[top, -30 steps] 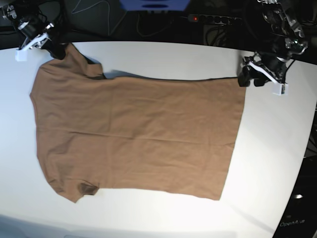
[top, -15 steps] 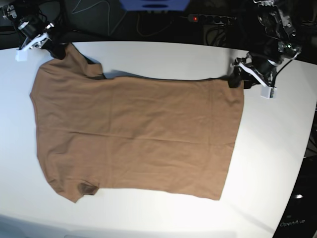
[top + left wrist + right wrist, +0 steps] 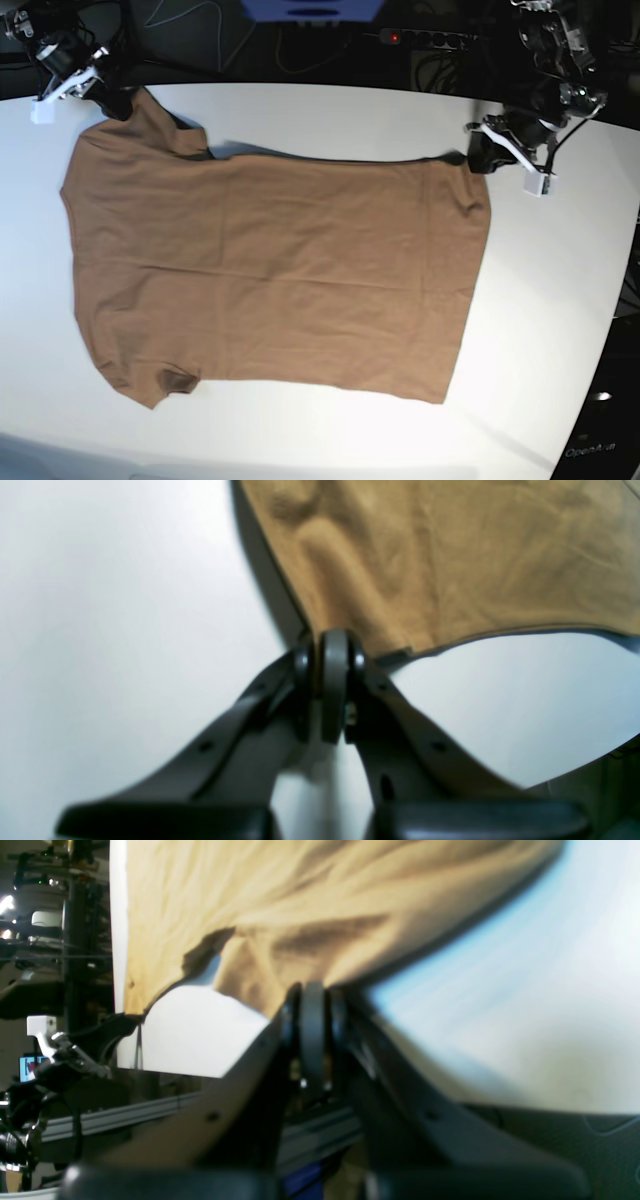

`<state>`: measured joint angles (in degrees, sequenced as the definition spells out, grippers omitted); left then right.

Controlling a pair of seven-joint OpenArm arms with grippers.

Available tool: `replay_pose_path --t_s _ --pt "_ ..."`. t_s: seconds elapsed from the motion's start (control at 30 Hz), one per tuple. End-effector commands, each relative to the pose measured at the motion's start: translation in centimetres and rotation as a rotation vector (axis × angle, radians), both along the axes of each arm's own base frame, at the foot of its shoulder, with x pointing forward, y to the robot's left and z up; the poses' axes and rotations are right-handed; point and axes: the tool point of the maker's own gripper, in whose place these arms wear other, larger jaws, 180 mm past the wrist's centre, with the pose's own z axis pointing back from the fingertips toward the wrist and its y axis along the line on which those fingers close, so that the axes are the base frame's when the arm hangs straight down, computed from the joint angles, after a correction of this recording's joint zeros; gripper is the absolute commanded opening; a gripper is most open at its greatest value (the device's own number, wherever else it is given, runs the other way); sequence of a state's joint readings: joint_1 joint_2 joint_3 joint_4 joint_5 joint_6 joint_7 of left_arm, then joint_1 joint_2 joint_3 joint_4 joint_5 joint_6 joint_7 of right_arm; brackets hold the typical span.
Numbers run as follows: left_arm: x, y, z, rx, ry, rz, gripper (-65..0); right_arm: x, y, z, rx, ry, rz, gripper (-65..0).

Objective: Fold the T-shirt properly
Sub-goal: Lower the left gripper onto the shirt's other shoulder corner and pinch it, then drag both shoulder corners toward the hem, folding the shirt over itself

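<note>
Dark plastic jaws of the left gripper are pressed together on a corner of the T-shirt, the tan cloth running away from the fingertips and a dark hem edge trailing off to one side of them. In the base view this gripper sits at the far hem corner, its arm reaching in low from the table edge behind it, wrist angled down toward the cloth.

The right gripper is likewise clamped tight on tan fabric, which rises in taut folds away from the tips. Seen from the base camera, it holds the far shoulder, which is drawn up toward it into a peak, with the arm coming in from the dark area beyond the corner of the table.

Between the two grips the shirt's far edge stretches nearly straight. The rest of the brown garment lies spread flat on the white table, with the near sleeve lying farthest from both grippers.
</note>
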<state>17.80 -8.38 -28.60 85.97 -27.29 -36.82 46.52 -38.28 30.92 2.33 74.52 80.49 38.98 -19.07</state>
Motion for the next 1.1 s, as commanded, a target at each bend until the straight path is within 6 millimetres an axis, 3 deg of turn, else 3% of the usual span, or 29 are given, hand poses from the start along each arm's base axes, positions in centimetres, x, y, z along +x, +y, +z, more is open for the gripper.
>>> replay_pose_path --t_s 0.0,0.33,0.53,0.77,1.07 --pt "-2.1 0.4 -1.5 0.050 0.111 -0.028 -62.2 0.5 -0.4 1.0 0.000 -0.034 0.005 -64.1" --pt "-1.4 0.2 -1.2 0.044 0.093 -0.026 -62.2 3.0 -1.3 2.1 -0.032 -0.084 0.036 -64.1" --pt "0.1 0.3 0.3 0.074 0.063 -0.053 -62.2 3.5 -1.4 2.5 -0.040 -0.097 0.045 -64.1" --pt "1.4 0.1 1.9 0.103 0.040 -0.073 -62.2 5.1 0.0 5.2 -0.042 -0.175 0.117 -64.1" --pt "3.2 0.1 2.9 0.111 0.016 -0.080 -62.3 7.3 -0.1 7.4 -0.075 -0.243 0.168 -64.1"
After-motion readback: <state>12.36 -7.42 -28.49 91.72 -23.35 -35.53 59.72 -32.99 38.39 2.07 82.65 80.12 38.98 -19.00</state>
